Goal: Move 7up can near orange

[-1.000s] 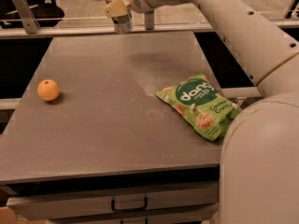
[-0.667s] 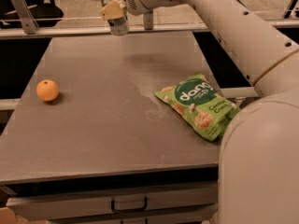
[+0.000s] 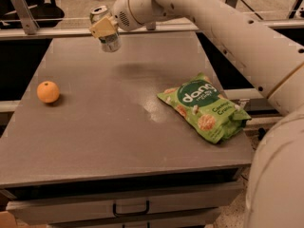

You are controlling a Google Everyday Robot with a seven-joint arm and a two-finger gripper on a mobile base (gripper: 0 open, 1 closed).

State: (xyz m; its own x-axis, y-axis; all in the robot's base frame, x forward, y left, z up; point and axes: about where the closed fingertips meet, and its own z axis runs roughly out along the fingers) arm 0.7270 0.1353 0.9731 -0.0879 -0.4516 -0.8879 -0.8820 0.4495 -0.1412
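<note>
The carrying step is judged to be in hand. The 7up can is held in the air in the upper left part of the frame, above the far edge of the table, and a soft shadow is seen on the table top below it. The gripper is closed around the upper body of the can. A pale yellow finger pad is pressed on the near side, while the other finger is hidden behind the can, so its contact is only supposed. The can is tilted a little, with its shiny metal top turned toward the upper left.

The orange is lying at the left edge of the frame, well apart from the can and nearer to the front. For the next move, the can should be carried to the left and toward the front, then lowered upright just beside the fruit without touching it, because a round, smooth fruit can be pushed away easily.

The can is thin metal, silver with green marks, and may be dented by a hard grip. The table top is flat, grey and matte. A green snack bag, crinkled and glossy, is lying at the right, out of the path.
</note>
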